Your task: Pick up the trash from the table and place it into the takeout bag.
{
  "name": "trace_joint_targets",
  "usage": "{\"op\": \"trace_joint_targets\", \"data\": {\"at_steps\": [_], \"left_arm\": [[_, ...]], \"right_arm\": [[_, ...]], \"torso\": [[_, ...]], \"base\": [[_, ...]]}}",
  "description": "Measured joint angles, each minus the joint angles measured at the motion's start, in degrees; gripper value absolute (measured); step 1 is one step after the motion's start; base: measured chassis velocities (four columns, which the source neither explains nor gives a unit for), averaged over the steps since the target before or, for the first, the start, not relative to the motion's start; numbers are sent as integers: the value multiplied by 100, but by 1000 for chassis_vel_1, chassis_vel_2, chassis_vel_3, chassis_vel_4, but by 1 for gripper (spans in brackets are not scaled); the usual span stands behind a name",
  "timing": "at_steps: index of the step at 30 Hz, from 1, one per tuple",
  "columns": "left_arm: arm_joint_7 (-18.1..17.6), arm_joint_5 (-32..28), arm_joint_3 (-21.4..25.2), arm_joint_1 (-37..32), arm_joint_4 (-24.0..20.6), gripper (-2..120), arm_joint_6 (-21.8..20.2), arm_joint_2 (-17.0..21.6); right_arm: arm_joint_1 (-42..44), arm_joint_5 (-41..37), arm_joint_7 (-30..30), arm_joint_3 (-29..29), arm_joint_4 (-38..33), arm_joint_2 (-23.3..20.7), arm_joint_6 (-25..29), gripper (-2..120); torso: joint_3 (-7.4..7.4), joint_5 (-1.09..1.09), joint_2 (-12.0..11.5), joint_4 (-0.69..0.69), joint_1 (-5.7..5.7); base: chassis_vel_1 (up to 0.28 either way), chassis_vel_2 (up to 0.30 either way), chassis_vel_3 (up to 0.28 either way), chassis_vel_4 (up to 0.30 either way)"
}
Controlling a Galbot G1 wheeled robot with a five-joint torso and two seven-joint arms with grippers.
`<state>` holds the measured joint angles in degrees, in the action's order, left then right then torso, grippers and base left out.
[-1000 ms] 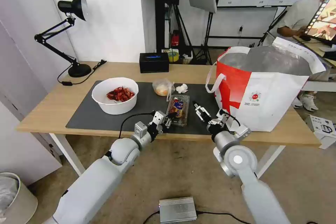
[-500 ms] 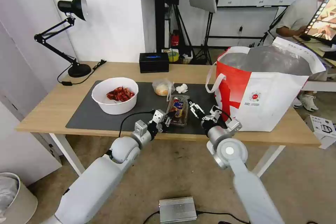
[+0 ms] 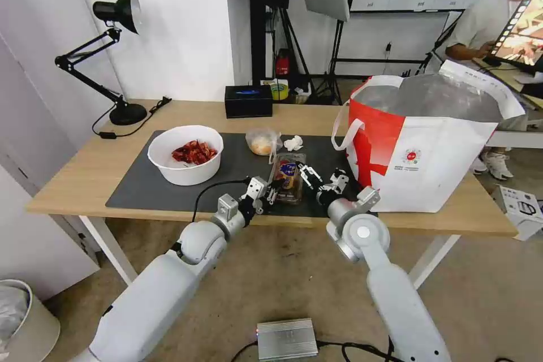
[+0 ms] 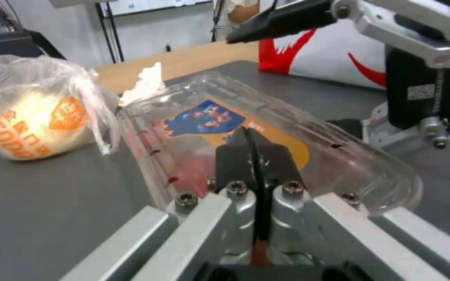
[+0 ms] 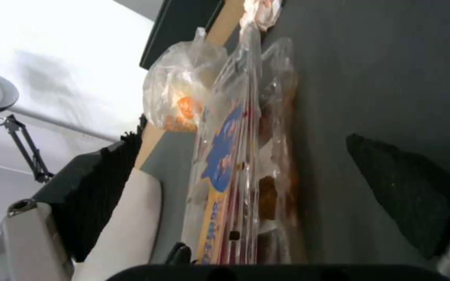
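Since a second ago, my right claw (image 3: 308, 172) had slid left, jaws spread, reaching the clamshell tray (image 3: 288, 177). My left claw (image 3: 270, 191) stayed pinched shut on its near edge, on the tabletop (image 3: 85, 172) mat, takeout bag (image 3: 430, 147) close right.

Glossy clear plastic clamshell tray (image 4: 266, 128), matt grey mat (image 3: 169, 184), light-wood table (image 3: 85, 169)

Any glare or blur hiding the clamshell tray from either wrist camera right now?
Left wrist view: clamshell tray sharp, soft sheen on its lid, label readable; left pincer shut at its near edge. Right wrist view: tray edge-on and soft; washed-out white wall behind. Head view: even light, tray small.
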<state>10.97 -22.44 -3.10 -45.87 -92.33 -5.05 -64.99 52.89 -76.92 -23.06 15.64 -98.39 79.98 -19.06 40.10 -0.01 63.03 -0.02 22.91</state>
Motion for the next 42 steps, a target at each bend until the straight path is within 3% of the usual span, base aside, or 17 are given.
{"op": "trace_joint_targets", "data": {"at_steps": [33, 37, 42], "left_arm": [[18, 43, 81, -141, -55, 0, -1, -50], [18, 55, 84, -164, -48, 0, 0, -66], [24, 66, 93, -213, -41, 0, 9, -81]], "right_arm": [[-297, -82, -423, -206, 154, 122, -202, 99], [-294, -69, -475, -206, 171, 133, -209, 90], [-272, 13, -508, -210, 207, 157, -213, 70]], "torso": [[-1, 0, -1, 1, 0], [-1, 1, 0, 1, 0], [0, 1, -1, 2, 0]], "base": [[0, 0, 0, 0], [0, 0, 0, 0], [0, 0, 0, 0]]}}
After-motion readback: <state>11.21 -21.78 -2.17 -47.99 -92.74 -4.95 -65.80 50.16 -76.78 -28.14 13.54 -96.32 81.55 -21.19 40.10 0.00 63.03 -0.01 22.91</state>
